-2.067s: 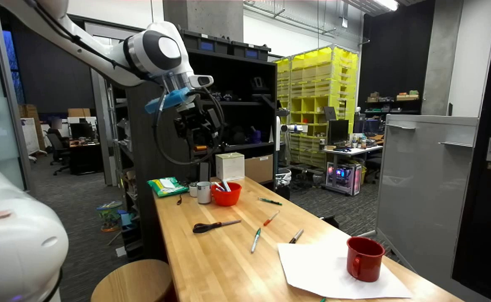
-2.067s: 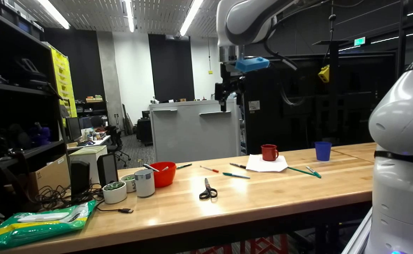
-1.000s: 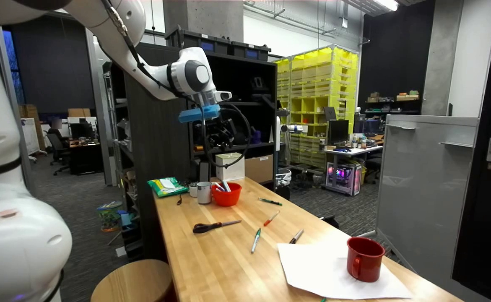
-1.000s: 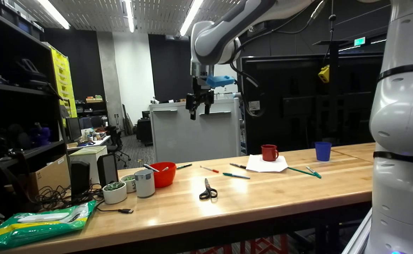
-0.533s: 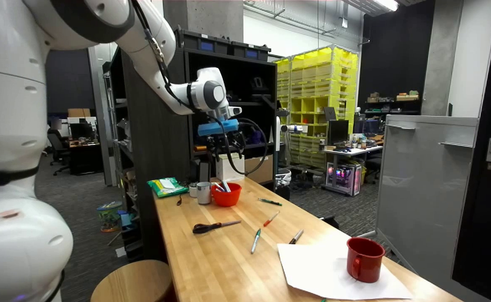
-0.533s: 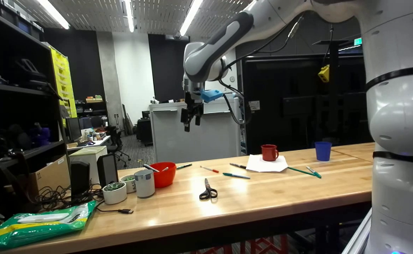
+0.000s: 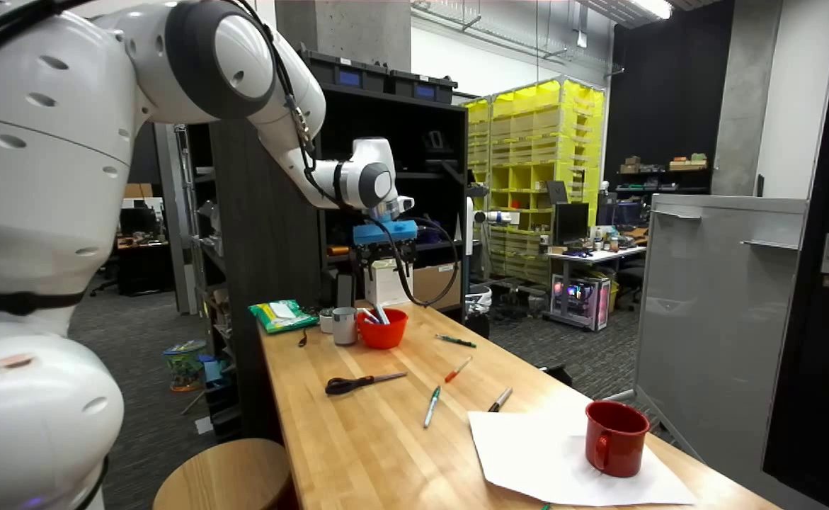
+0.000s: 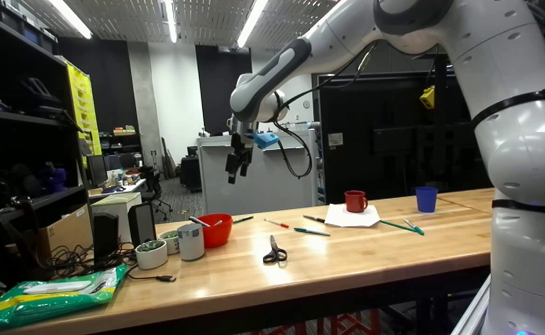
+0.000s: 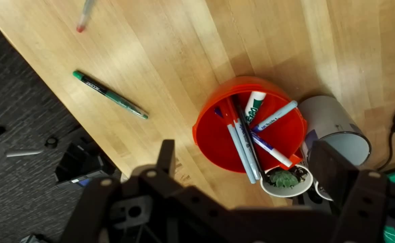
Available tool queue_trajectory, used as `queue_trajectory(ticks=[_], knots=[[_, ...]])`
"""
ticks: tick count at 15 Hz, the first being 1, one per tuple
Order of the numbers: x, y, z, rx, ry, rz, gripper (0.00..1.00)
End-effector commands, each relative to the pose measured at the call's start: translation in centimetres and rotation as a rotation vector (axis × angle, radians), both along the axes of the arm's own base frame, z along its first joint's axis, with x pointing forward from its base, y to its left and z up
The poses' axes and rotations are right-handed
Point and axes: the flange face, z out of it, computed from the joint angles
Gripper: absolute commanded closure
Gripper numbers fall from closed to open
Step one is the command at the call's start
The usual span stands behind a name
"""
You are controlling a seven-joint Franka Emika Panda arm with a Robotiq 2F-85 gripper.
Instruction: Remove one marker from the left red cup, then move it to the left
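"Holding one yet?"
"Nope. In an exterior view, see the gripper (image 8: 238,177) empty, midair. In an exterior view, see the left red cup (image 7: 384,336) below the jaws, apart."
"Wrist view?"
"Looks spread wide. Likely pick: blue-and-pale marker (image 9: 274,117) in that cup, out ahead of the jaws. Probably all to do: grip, lift, go left."

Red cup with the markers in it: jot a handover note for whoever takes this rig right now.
Fingers: open, nothing held, raised above the table.
Things: several markers, inside the bright red cup.
Done: nothing that shows; none is gripped.
To do: grip one, lift it out, move it left.
Don't mistake the dark-red mug on the paper for that cup.
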Motion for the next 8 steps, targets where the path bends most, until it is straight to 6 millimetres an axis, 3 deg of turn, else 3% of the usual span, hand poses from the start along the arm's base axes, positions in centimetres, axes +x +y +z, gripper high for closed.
queue_trajectory(ticks=[1,8], knots=[[2.7,0.8,-1.3,0.047,0.017,0.063,0.00],[6.1,1.5,-3.5,0.101,0.052,0.155,0.00]])
